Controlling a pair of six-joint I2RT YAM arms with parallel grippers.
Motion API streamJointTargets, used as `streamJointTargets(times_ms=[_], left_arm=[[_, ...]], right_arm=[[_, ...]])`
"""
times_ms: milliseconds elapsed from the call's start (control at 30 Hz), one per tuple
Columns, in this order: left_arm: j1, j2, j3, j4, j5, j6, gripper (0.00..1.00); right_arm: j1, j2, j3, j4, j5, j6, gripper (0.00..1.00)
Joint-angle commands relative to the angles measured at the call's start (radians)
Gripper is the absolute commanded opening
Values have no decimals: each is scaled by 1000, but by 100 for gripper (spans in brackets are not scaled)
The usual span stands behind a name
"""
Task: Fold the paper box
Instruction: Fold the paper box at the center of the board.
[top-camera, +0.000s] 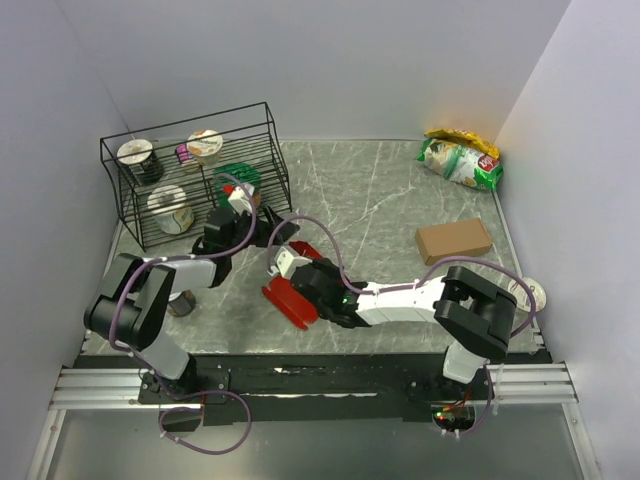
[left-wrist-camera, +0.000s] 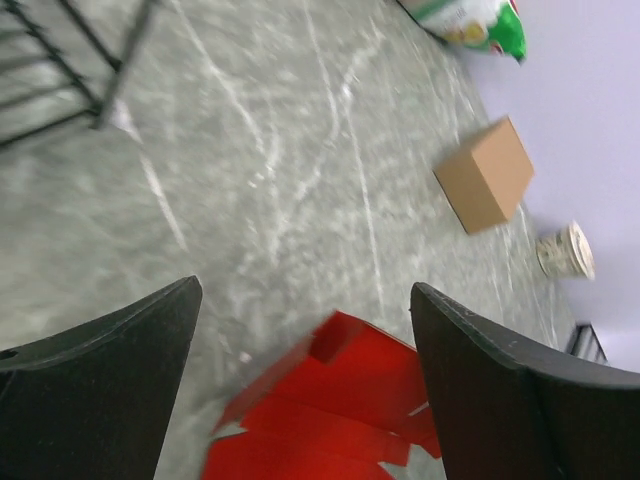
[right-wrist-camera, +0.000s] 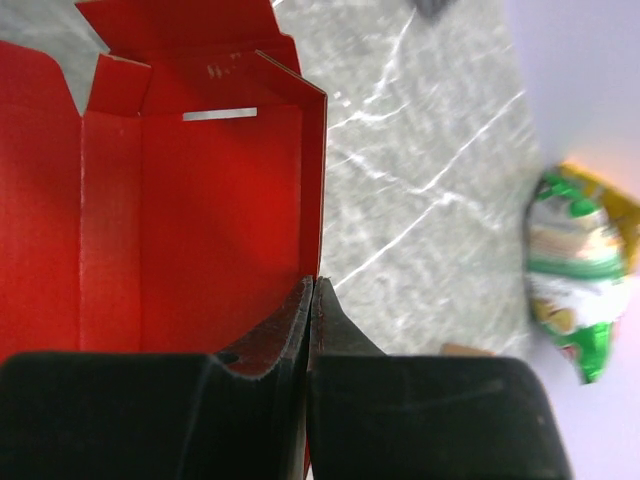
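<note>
Red paper box (right-wrist-camera: 190, 200) — edge nipped in right pincer (right-wrist-camera: 312, 300); left pincer (left-wrist-camera: 305, 290) gaping.

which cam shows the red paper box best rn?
Right wrist: the paper box fills the left half of the frame, with creases, slot and flaps sharp, its wall edge pinched in the right gripper. Top external shows the paper box small, partly under the right arm. Left wrist catches only a blurred corner.
</note>
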Motion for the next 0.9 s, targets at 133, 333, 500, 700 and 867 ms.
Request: streamJointTargets(times_ms=[133, 333, 500, 700, 867], left_arm=[[73, 42, 19, 110, 18, -37, 87], [79, 65, -5, 142, 7, -9, 84], [99, 107, -6, 162, 1, -15, 80], [108, 141, -9, 133, -45, 12, 78], [108, 192, 6, 127, -15, 60, 79]], right_arm=[[0, 18, -39, 220, 43, -286, 0], [-2, 33, -50, 281, 39, -387, 0], [0, 53, -54, 300, 34, -404, 0], [10, 84, -74, 332, 48, -415, 0], [10, 64, -71, 281, 30, -360, 0]])
